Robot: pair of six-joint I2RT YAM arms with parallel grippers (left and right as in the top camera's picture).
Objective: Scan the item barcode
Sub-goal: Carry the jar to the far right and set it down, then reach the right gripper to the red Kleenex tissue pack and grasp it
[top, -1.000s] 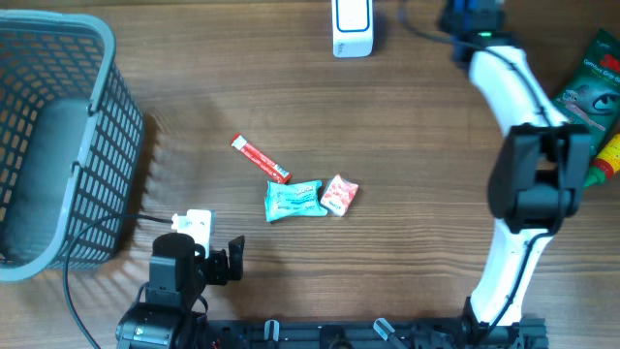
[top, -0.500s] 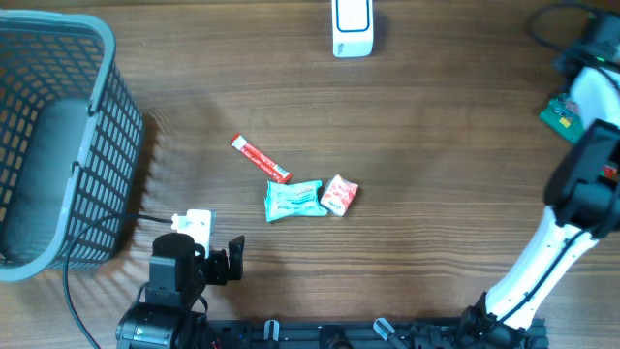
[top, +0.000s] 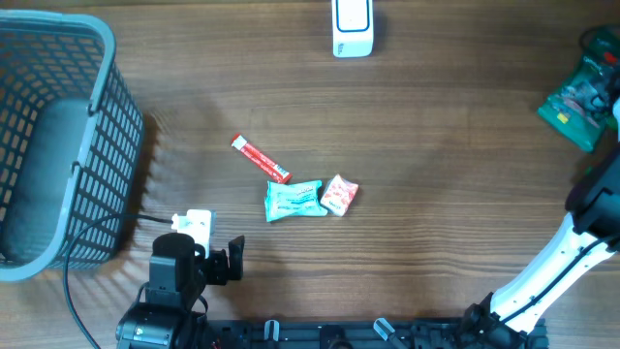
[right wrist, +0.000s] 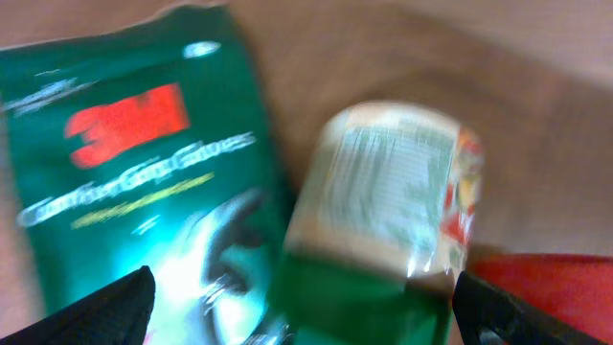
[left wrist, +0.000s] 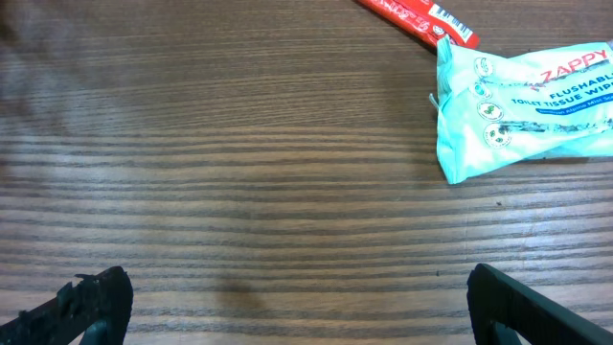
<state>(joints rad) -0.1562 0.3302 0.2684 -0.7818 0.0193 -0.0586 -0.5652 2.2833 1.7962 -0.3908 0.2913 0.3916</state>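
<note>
The white barcode scanner (top: 351, 27) stands at the table's far edge. Mid-table lie a red stick pack (top: 260, 159), a teal wipes pack (top: 294, 200) and a small red-and-white packet (top: 339, 194). My left gripper (left wrist: 306, 311) hovers open over bare wood near the front left, the teal wipes pack (left wrist: 527, 110) ahead to its right. My right gripper (right wrist: 306, 307) is open at the far right, above a green 3M glove package (right wrist: 144, 192) and a blurred green-and-white bottle (right wrist: 383, 220). Nothing is gripped. The right jaws lie outside the overhead view.
A grey mesh basket (top: 107, 116) fills the left side. The green glove package (top: 579, 102) lies at the right edge, with the white right arm (top: 552, 262) rising beside it. A cable (top: 73, 291) runs by the left arm's base.
The right arm swung from well right of the scanner out to the right edge. Its jaws spread wider. The left arm and the middle items stayed put.
</note>
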